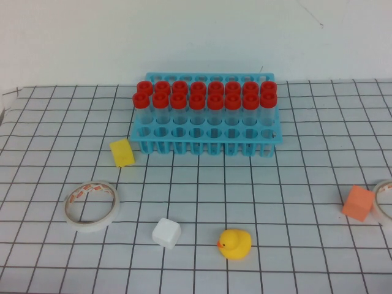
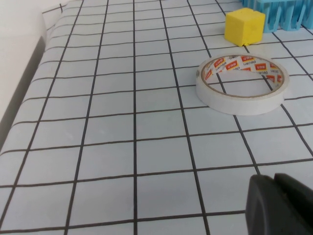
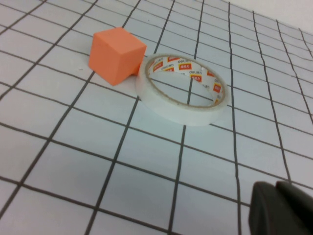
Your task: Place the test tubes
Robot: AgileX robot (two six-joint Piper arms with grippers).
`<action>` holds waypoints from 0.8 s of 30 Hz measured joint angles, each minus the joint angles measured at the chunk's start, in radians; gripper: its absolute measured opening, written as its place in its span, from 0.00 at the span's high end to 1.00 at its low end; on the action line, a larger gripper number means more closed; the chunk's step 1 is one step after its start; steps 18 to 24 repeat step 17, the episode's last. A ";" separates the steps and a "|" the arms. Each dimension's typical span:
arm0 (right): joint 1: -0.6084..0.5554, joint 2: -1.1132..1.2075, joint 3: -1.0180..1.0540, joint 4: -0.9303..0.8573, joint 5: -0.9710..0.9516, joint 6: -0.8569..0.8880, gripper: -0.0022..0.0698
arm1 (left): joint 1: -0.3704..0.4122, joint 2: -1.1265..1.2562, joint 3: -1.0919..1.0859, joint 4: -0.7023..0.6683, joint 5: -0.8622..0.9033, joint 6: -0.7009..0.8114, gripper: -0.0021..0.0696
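Left gripper (image 2: 274, 196): fingers pressed together, empty, low over the table (image 2: 112, 147). A tape roll (image 2: 242, 83) and a yellow block (image 2: 244, 24) lie beyond it. Right gripper (image 3: 276, 205): also pressed together, empty, facing a second tape roll (image 3: 183, 90) just beside an orange block (image 3: 117, 54).

Test tubes (image 1: 205, 98): upper centre of the high view, sixteen, red-capped, upright in two middle rows of the blue rack (image 1: 184, 147). Front holes empty.

Probably light, stiff, smooth, breakable. Best gripped just under the cap.
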State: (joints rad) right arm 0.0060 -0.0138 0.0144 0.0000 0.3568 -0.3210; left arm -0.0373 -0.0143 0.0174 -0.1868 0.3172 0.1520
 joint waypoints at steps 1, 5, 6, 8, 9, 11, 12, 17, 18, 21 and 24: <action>0.000 0.000 0.000 0.000 0.000 0.000 0.97 | 0.000 0.000 0.000 0.000 0.000 0.000 0.97; 0.000 0.000 0.000 0.000 -0.001 0.003 0.97 | 0.000 0.000 0.000 0.000 0.000 0.000 0.97; 0.000 0.000 0.000 0.000 -0.002 0.012 0.97 | 0.000 0.000 0.000 0.000 0.000 0.000 0.97; 0.000 0.000 0.000 0.000 -0.002 0.033 0.97 | 0.000 0.000 0.000 0.000 0.000 0.000 0.97; 0.000 0.000 0.000 0.000 -0.002 0.040 0.97 | 0.000 0.000 0.000 0.000 0.000 0.000 0.97; 0.000 0.000 0.002 0.000 -0.002 0.046 0.97 | 0.000 0.000 0.000 0.000 0.000 0.000 0.97; 0.000 0.000 0.002 0.000 -0.002 0.048 0.97 | 0.000 0.000 0.000 0.000 0.000 0.000 0.97; 0.000 0.000 0.002 0.000 -0.002 0.052 0.97 | 0.000 0.000 0.000 0.000 0.000 0.000 0.97; 0.000 0.000 0.002 0.000 -0.002 0.052 0.97 | 0.000 0.000 0.000 0.000 0.000 0.000 0.97; 0.000 0.000 0.002 0.000 -0.002 0.052 0.97 | 0.000 0.000 0.000 0.000 0.000 0.000 0.97; 0.000 0.000 0.002 0.000 -0.002 0.052 0.97 | 0.000 0.000 0.000 0.000 0.000 0.000 0.97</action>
